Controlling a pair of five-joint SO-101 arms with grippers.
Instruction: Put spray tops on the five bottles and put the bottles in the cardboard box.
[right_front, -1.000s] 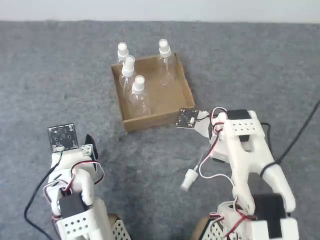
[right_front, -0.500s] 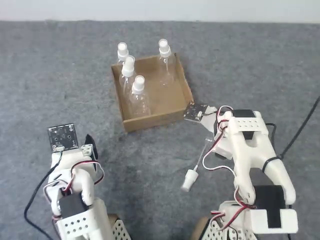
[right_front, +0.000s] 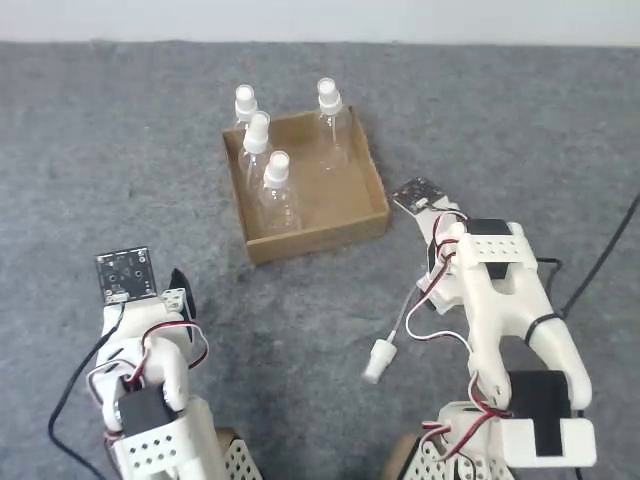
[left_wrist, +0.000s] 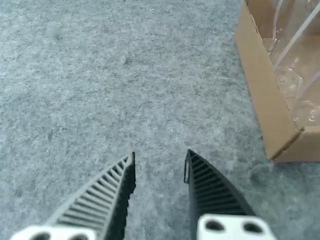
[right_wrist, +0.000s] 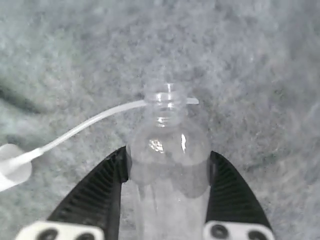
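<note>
Right gripper (right_wrist: 169, 159): clamped on body of uncapped bottle (right_wrist: 167, 131), neck open & pointing out past the tips. Left gripper (left_wrist: 160, 156): spread partway, empty, over bare tabletop (left_wrist: 75, 75), just left of cardboard box (left_wrist: 260, 100). Spray top (right_front: 378, 358): loose on tabletop, near-left of the held bottle, long axis running cap (near-left) to tube end (far-right), tube end right by the bottle neck; closer to right arm, but that one's occupied, so prob. the left gripper's pick, reaching rightward across the tabletop.
</note>
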